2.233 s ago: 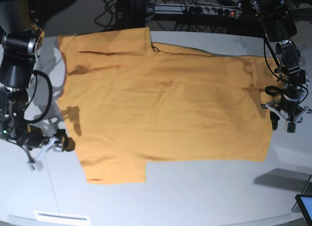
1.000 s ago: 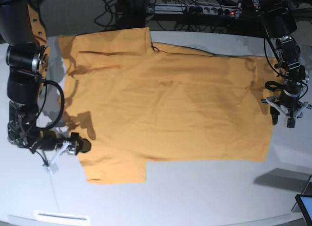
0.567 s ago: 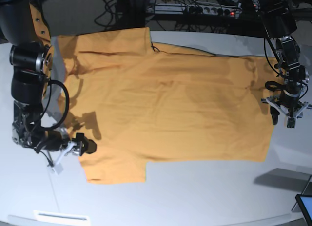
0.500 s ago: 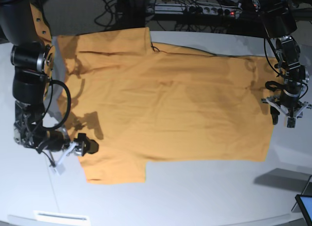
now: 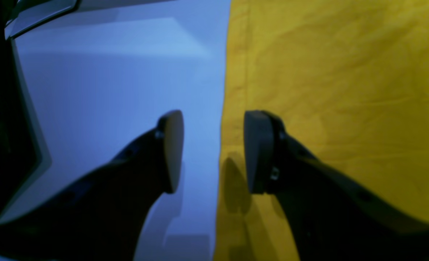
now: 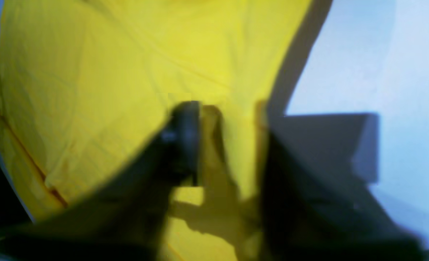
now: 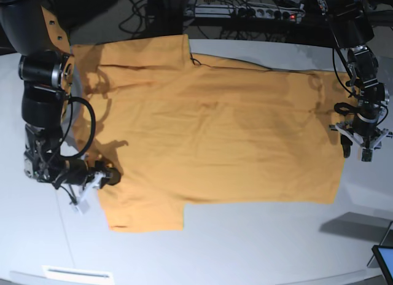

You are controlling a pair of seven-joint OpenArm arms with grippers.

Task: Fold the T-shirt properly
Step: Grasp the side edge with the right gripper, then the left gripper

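Orange-yellow cloth T-shirt (image 7: 209,125): flat on white surface (image 7: 258,242).
Right tool (image 6: 229,145): blurred; fingers straddling sleeve edge, grip uncertain.
Left tool (image 5: 213,152): released, straddling hem.
Room: bare surface beyond hem.

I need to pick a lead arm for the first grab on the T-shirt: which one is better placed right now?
Probably the right gripper: its open jaws already straddle a raised ridge of the T-shirt at the sleeve end. The left gripper is open too, astride the hem, but the cloth there lies flat on the table.
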